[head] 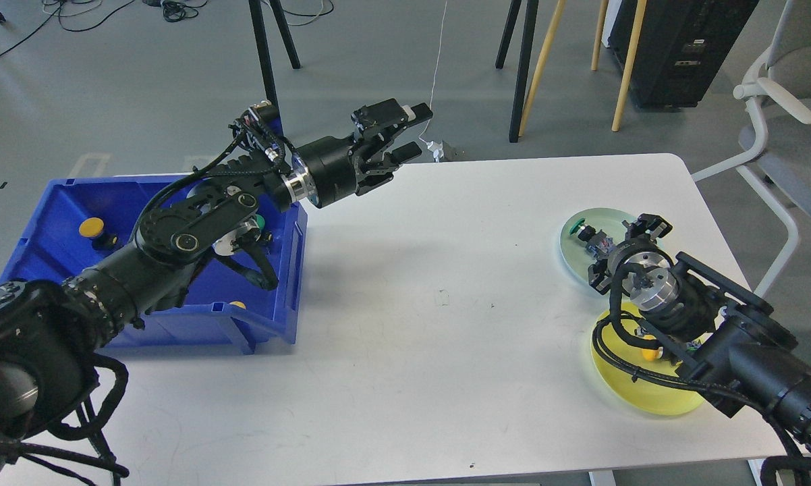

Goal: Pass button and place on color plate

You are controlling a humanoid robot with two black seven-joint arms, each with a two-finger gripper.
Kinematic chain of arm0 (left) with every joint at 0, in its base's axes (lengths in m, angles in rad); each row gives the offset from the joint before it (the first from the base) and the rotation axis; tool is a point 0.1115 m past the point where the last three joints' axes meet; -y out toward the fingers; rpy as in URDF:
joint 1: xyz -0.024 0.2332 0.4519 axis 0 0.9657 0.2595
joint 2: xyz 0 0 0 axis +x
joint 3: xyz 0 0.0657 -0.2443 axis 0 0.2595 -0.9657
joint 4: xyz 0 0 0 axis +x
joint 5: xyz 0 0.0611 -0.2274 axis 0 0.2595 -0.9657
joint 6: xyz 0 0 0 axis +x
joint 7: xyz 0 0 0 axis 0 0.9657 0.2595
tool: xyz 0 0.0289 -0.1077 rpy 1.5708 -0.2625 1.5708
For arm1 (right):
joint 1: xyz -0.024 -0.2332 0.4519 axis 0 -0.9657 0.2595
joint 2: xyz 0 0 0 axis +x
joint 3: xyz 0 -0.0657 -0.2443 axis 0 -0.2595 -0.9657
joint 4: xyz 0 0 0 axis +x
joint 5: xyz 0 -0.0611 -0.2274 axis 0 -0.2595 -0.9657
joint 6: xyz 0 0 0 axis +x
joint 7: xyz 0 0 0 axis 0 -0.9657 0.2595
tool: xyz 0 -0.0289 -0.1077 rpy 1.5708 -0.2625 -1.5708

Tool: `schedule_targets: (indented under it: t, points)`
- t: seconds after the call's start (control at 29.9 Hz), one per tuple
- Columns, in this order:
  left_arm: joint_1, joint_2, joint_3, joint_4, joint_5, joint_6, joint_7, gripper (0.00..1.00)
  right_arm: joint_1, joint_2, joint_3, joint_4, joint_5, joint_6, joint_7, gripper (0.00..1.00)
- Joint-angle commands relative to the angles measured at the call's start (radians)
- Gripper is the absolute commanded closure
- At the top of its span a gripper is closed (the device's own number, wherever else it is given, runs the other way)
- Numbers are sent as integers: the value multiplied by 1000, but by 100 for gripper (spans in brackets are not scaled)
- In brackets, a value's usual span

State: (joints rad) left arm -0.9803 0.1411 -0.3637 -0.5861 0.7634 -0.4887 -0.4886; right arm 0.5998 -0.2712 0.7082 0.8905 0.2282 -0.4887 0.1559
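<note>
- Left gripper (405, 135) raised at about 11 o'clock of the view, over the far edge of the white table (446, 324), fingers spread apart with nothing between them.
- Upper finger tipped pale, lower finger dark, both pointing toward 2 o'clock.
- Left arm stretched from 8 o'clock of the view across the blue bin (41, 223), hiding much of the bin's inside.
- Right gripper (621, 246) low at 3 o'clock of the view, directly above the pale green plate (581, 226); seen end-on and dark, fingers spread apart.
- Green button (586, 233) lying on the pale green plate, just beside the right gripper at its 9 o'clock; contact between the two cannot be told.
- Yellow plate (628, 385) at 6 o'clock of the green plate, rims near each other, partly covered by the right arm.
- Yellow button (650, 353) resting on the yellow plate, tucked under the right wrist.
- Inside the bin: another yellow button (92, 228) at the bin's 9 o'clock side, another green button (260, 222) peeking out beside the left forearm toward 3 o'clock, and a scrap of yellow near the front wall at 5 o'clock.
- Office chair (790, 135) standing off the table at 2 o'clock.
- Wooden and black stand legs on the grey floor at 12 o'clock.
</note>
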Motion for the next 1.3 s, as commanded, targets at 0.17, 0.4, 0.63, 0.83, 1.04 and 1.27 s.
schedule_targets:
  t: [0.17,0.4,0.63,0.83,1.04,1.27]
  points:
    - [6,8,-1,0,-58,0,0,18,-6,-11,7,111,-18,0,11,5]
    - [6,121,2,0,-191,0,0,18,21,-137,7,352,-268,0,25,4]
    - [9,228,-67,2,-303,0,0,10,107,-214,22,335,-277,415,158,4]
    - [18,273,-75,37,-355,0,0,6,100,-259,-4,257,-93,963,191,3]
    - [60,276,-75,37,-354,0,0,4,121,-267,-70,165,-90,977,182,3]
    - [72,268,-96,37,-355,0,0,4,118,-266,-61,159,-87,977,192,3]
